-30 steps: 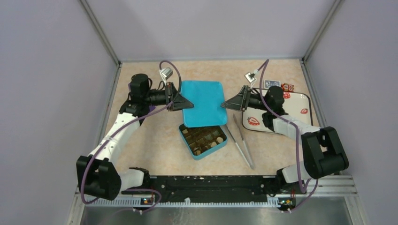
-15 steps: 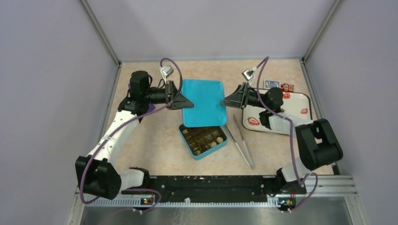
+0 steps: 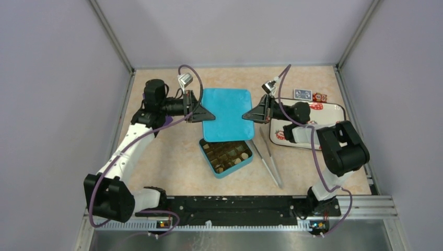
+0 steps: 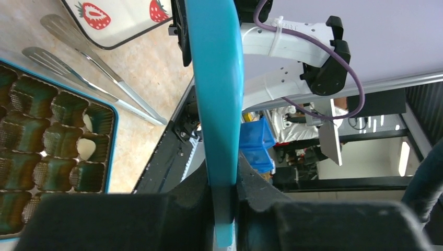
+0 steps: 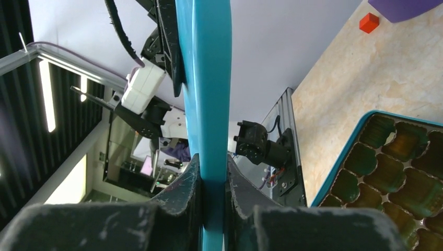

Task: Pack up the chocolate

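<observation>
Right claw (image 3: 246,115) now on lid (image 3: 225,112) (sideways)

A lab: grey booth walls (image 3: 57,78) and aluminium mounting rail (image 3: 235,223)

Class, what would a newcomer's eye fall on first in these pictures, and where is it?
The teal lid is held over mid-table, gripped on opposite edges by the left gripper and right gripper. Just in front lies the open box of brown cups, with tongs to its right.
</observation>
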Available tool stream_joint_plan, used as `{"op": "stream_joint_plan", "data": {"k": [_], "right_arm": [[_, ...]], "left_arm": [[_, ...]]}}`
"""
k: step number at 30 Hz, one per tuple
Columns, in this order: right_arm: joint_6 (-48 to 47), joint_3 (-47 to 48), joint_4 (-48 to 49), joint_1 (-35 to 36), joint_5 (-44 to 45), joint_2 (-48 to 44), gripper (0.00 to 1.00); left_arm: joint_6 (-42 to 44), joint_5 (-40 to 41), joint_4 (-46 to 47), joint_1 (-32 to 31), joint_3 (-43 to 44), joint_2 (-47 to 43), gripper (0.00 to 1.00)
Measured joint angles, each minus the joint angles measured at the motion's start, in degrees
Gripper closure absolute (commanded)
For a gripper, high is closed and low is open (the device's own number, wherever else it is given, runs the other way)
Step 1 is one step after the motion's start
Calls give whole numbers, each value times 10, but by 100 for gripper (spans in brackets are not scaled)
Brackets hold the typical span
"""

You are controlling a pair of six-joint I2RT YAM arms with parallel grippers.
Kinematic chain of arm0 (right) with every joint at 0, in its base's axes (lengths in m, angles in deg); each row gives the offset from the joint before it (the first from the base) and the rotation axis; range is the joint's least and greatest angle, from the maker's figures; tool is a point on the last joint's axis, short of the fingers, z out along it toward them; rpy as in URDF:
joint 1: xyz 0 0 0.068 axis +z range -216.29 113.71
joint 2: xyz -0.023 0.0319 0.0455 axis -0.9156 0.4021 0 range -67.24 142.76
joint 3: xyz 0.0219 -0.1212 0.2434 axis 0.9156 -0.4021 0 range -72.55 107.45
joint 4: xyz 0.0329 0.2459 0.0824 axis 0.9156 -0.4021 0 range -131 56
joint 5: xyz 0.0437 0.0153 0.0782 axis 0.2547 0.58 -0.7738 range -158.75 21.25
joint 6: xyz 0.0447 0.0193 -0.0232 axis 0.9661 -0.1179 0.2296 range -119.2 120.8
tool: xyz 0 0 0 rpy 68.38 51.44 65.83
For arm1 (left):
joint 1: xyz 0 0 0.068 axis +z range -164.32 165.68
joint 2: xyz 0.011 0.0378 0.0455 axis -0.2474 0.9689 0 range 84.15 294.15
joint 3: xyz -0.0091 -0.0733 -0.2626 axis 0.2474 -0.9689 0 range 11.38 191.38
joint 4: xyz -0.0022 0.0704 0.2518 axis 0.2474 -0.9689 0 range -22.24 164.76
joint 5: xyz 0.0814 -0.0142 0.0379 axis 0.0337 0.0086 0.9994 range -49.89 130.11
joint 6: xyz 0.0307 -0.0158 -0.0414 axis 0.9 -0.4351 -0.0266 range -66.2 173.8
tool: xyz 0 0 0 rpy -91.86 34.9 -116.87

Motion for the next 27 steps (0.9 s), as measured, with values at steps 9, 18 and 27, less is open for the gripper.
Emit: {"op": "stream_joint_plan", "data": {"k": [9,18,27], "right_arm": [[4,4,11,1,-5,0,100],[-50,19,-74,-18,-70,-2,100],[-485,177,-724,-12,-19,-23,100]], "left_arm": [[99,49,-131,5,45,16,9],[242,184,-336,60,162,47,4],[252,313,-397,76,94,11,1]]}}
